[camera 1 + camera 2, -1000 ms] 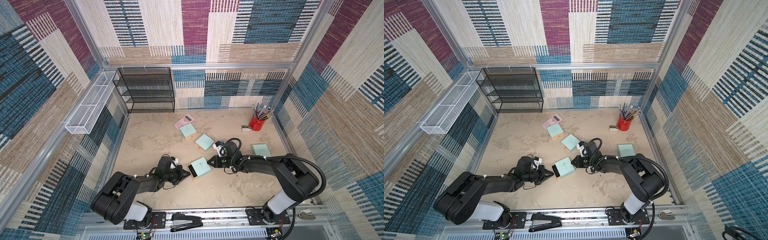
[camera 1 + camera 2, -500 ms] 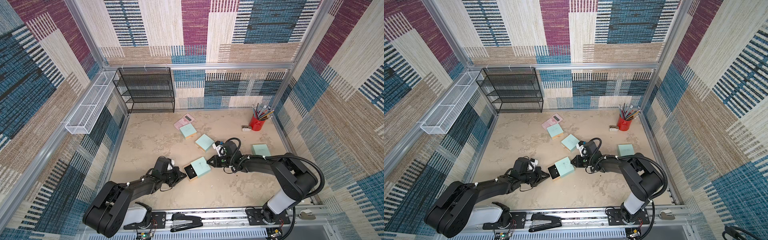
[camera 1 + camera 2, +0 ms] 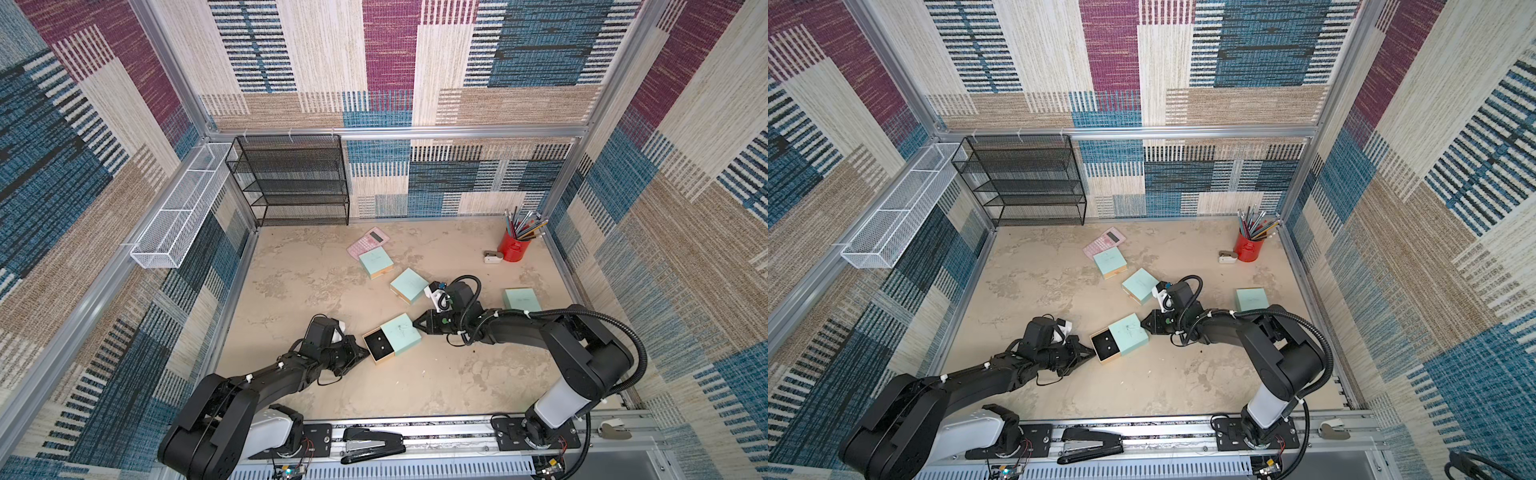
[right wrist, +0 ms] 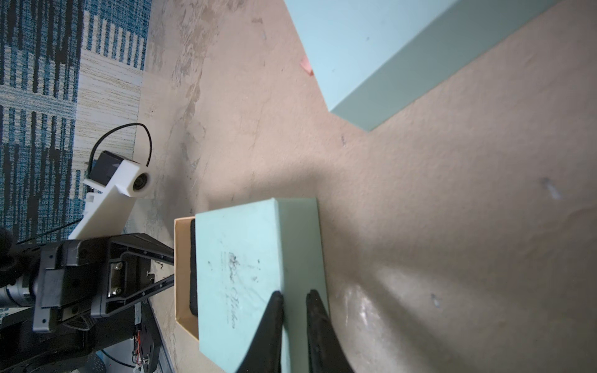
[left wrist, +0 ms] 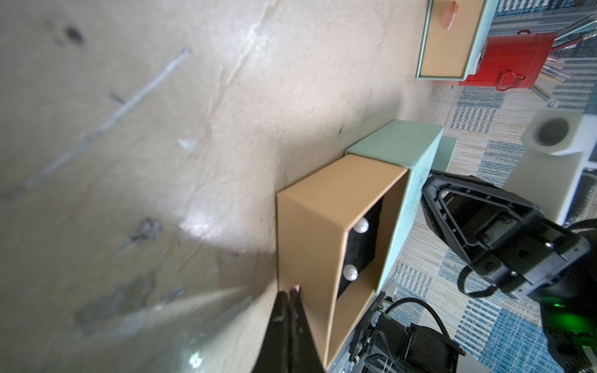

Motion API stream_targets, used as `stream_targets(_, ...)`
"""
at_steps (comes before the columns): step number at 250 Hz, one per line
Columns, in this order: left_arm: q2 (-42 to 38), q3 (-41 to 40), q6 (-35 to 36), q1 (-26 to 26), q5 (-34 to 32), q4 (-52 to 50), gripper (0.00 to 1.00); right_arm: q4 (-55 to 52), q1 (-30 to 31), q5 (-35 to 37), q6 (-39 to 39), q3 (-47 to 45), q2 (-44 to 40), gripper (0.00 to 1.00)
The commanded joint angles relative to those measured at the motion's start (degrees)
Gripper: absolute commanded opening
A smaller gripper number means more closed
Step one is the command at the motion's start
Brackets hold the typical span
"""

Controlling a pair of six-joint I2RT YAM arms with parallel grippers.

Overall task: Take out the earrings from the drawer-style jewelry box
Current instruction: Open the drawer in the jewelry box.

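While the drawer [image 5: 310, 232] stands partly drawn out of the mint jewelry box [image 3: 402, 333] toward the left and near side, both earrings [image 5: 361, 225] sit on its black pad [image 5: 361, 250] as two pale round studs, side by side. The box lies near the middle of the floor [image 3: 415, 386], between the two arms.

Left gripper [image 5: 289, 292]: fingers pressed together at the drawer's front wall, pinching a small pink tab [image 5: 295, 286] at its corner.

Right gripper [image 4: 294, 295]: fingers a narrow gap apart, tips touching the right end of the box.

Three other mint boxes [image 3: 409, 284] lie farther back.
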Motion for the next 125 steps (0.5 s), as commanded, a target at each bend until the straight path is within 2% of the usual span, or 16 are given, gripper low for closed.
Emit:
stream_targets(1, 0.30, 0.29, 1.87, 0.07, 0.01, -1.28, 0.00, -3.21, 0.05, 2.64, -0.60, 0.25, -0.21, 0.18)
stream_targets(12, 0.28, 0.54, 2.04, 0.10, 0.19, -1.45, 0.00, -3.52, 0.05, 2.80, -0.65, 0.46, -0.54, 0.19)
stream_targets(63, -1.95, 1.78, 3.43, 0.08, -0.10, -5.64, 0.18, -5.68, 0.05, 3.68, -0.29, 2.23, -3.85, 0.25)
stream_targets(111, -6.11, 2.48, 3.78, 0.11, -2.55, -13.18, 0.33, -10.77, 0.05, 7.22, 0.10, 4.70, -7.18, 0.32)
stream_targets(125, -7.63, 2.84, 3.92, 0.07, -3.95, -16.18, 0.35, -11.72, 0.05, 7.71, 0.08, 5.16, -8.74, 0.34)
